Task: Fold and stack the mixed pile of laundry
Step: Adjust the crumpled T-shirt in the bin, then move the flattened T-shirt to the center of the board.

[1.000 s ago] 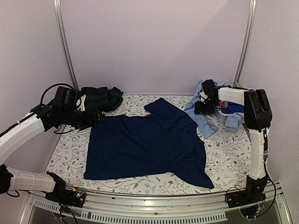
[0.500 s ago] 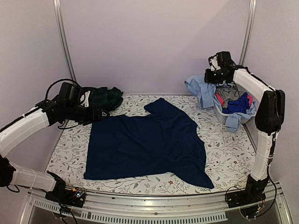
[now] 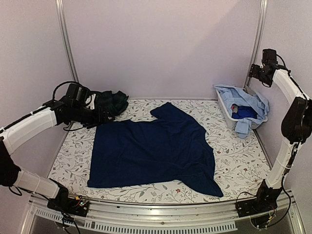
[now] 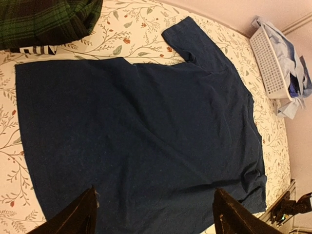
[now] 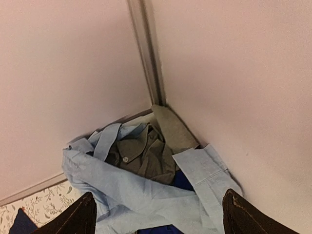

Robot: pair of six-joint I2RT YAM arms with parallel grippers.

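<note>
A navy T-shirt [image 3: 153,148] [image 4: 141,136] lies spread flat in the middle of the table. A dark green plaid piece [image 3: 109,101] [image 4: 44,19] is bunched at the back left. My left gripper [image 3: 100,118] [image 4: 155,191] hovers open over the T-shirt's left edge, holding nothing. At the back right, a white basket [image 3: 225,113] [image 4: 270,63] holds a light blue shirt [image 3: 246,100] [image 5: 146,195], a grey collared shirt [image 5: 141,153] and a bright blue piece [image 3: 243,112]. My right gripper [image 3: 257,72] [image 5: 158,194] hangs open and empty high above the basket.
A white sheet with leafy vines [image 3: 234,156] covers the table. Metal posts [image 3: 66,48] [image 3: 257,39] stand at both back corners against the walls. A black-and-white striped bit [image 4: 41,49] shows under the plaid piece.
My right gripper rose from the basket toward the back right post and let go of the light blue shirt, which now lies over the basket. The left gripper shifted slightly toward the plaid piece.
</note>
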